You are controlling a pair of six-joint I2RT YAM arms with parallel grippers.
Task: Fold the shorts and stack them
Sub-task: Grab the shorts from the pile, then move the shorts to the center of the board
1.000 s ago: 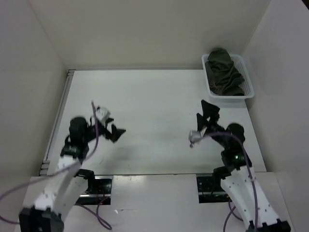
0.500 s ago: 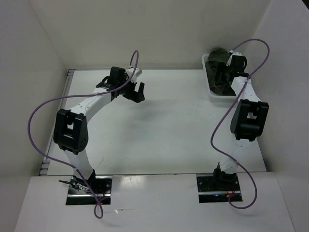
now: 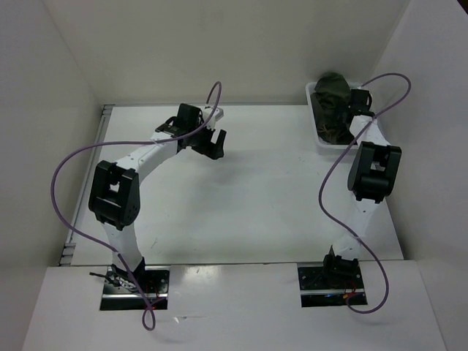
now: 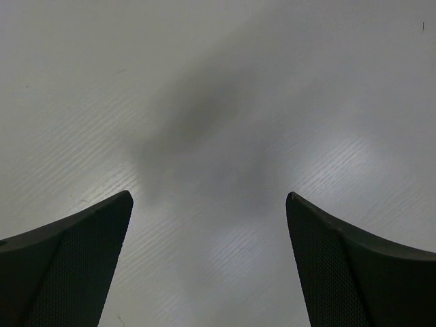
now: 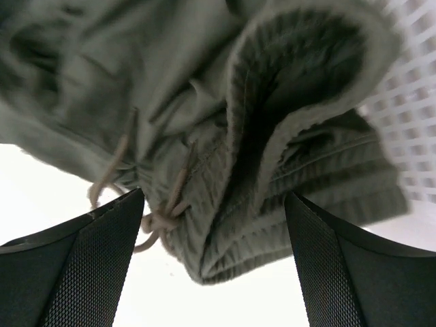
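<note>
The dark olive-green shorts [image 3: 330, 102] lie crumpled in a white mesh basket [image 3: 313, 117] at the table's far right corner. My right gripper [image 3: 342, 110] reaches into that basket. In the right wrist view its jaws stand open [image 5: 214, 194] with the ribbed waistband of the shorts [image 5: 272, 102] and a pale drawstring [image 5: 163, 218] lying between the fingers, gaps showing on both sides. My left gripper [image 3: 205, 145] hovers over the far middle of the table, open [image 4: 209, 197], with only bare white tabletop between its fingers.
White walls close the table in at the back and on both sides. The basket's mesh wall [image 5: 415, 116] stands just right of the right gripper. Purple cables loop from both arms above the table.
Both arms have swung out from near their bases: the left to the table's far middle, the right into the basket over the shorts. The right jaws have narrowed slightly.
</note>
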